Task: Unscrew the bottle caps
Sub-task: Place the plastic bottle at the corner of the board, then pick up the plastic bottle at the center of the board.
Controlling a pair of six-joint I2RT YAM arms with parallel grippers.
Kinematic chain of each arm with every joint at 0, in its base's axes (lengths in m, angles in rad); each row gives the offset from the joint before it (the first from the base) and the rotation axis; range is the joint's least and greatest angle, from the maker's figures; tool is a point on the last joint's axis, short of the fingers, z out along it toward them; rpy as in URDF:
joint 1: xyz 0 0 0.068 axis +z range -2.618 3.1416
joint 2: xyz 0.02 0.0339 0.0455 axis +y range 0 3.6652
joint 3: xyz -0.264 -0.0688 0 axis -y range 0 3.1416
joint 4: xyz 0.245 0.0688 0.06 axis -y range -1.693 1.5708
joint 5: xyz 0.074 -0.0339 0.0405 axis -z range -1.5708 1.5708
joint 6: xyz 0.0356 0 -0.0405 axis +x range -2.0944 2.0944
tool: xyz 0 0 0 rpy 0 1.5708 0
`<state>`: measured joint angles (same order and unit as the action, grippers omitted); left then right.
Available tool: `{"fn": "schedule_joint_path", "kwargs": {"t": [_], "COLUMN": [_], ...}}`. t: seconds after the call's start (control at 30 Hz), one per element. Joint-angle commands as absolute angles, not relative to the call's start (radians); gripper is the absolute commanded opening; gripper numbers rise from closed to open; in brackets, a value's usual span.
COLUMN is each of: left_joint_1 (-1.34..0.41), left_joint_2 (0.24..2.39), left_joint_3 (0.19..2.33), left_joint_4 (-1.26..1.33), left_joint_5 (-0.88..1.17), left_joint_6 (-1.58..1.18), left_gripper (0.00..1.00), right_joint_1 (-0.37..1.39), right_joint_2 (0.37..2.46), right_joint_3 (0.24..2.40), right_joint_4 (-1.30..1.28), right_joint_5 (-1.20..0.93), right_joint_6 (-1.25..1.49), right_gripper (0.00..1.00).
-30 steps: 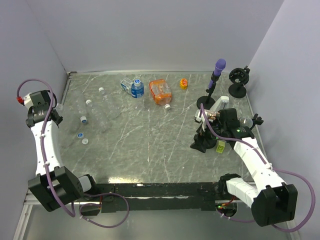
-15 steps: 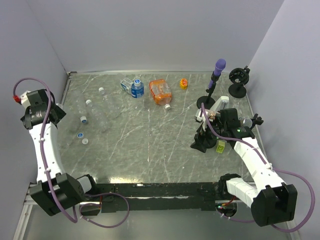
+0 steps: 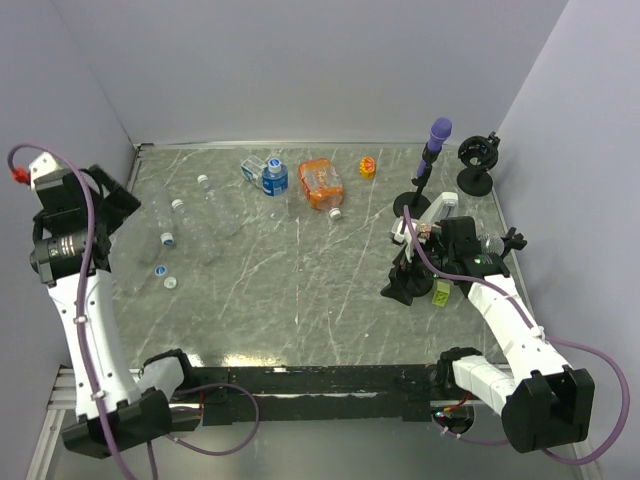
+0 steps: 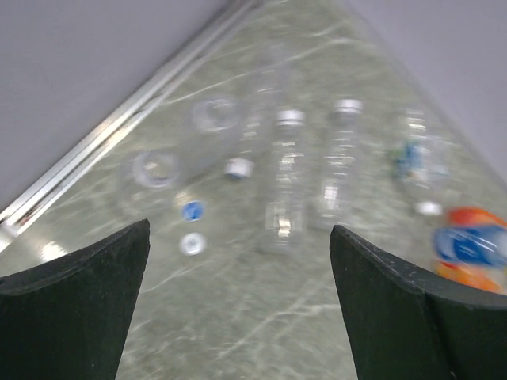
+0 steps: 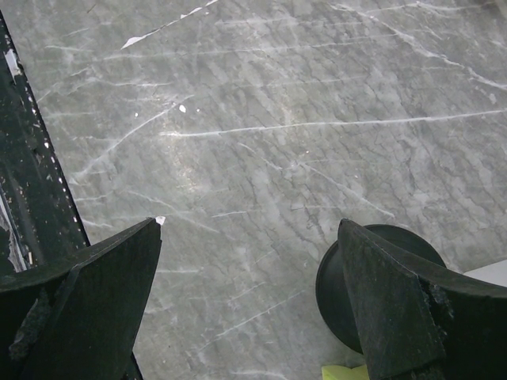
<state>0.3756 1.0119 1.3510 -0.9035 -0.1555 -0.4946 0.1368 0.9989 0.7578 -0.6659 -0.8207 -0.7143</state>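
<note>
Where grey walls enclose the marbled table (image 3: 300,290), the left gripper (image 4: 239,229) has lifted back toward the left wall, spread and empty. The right gripper (image 5: 249,226) is unmoved and spread beside a black stand base (image 5: 396,240). Bottle caps (image 3: 160,269) lie far-left among clear bottles (image 4: 287,186), with an orange bottle (image 3: 321,184) beyond.

On the left side of the table, a loose blue cap (image 3: 160,268) lies flat, with a loose white cap (image 3: 170,283) just beside it on the near side. A third cap (image 3: 167,239), white-rimmed with a bluish centre, lies a little farther back. Beyond these, two white screwed-on caps sit on clear bottles (image 3: 200,232) lying on their sides: the nearer cap (image 3: 178,204) and the farther cap (image 3: 204,180).
</note>
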Motion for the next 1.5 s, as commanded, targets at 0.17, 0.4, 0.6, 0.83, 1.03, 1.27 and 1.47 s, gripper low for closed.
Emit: {"fn": "schedule_joint_path", "kwargs": {"t": [0.17, 0.4, 0.6, 0.83, 1.03, 1.27, 1.47], "left_joint_1": [-0.056, -0.285, -0.214, -0.072, -0.031, -0.005, -0.003], "left_joint_2": [1.103, 1.264, 1.392, 1.534, 1.687, 1.811, 1.830], "left_joint_3": [1.577, 1.441, 1.296, 1.204, 1.242, 1.247, 1.217], "left_joint_4": [-0.939, -0.938, -0.744, -0.569, -0.538, -0.509, -0.496], "left_joint_5": [-0.096, -0.345, -0.332, -0.301, -0.247, -0.209, -0.170], "left_joint_6": [-0.525, -0.555, -0.601, -0.646, -0.640, -0.638, -0.624], "left_gripper": [0.97, 0.97, 0.97, 0.99, 0.94, 0.88, 0.61], "right_joint_1": [0.127, 0.127, 0.129, 0.127, 0.127, 0.127, 0.127], "right_joint_2": [1.006, 1.008, 1.035, 1.055, 1.075, 1.091, 1.092], "right_joint_3": [0.756, 0.759, 0.764, 0.767, 0.773, 0.775, 0.773], "right_joint_4": [-0.641, -0.640, -0.644, -0.649, -0.653, -0.658, -0.661], "right_joint_5": [-0.834, -0.844, -0.836, -0.815, -0.808, -0.805, -0.808], "right_joint_6": [-0.716, -0.713, -0.715, -0.721, -0.726, -0.730, -0.733], "right_gripper": [0.99, 0.99, 0.99, 0.99, 0.99, 0.99, 0.99]}}
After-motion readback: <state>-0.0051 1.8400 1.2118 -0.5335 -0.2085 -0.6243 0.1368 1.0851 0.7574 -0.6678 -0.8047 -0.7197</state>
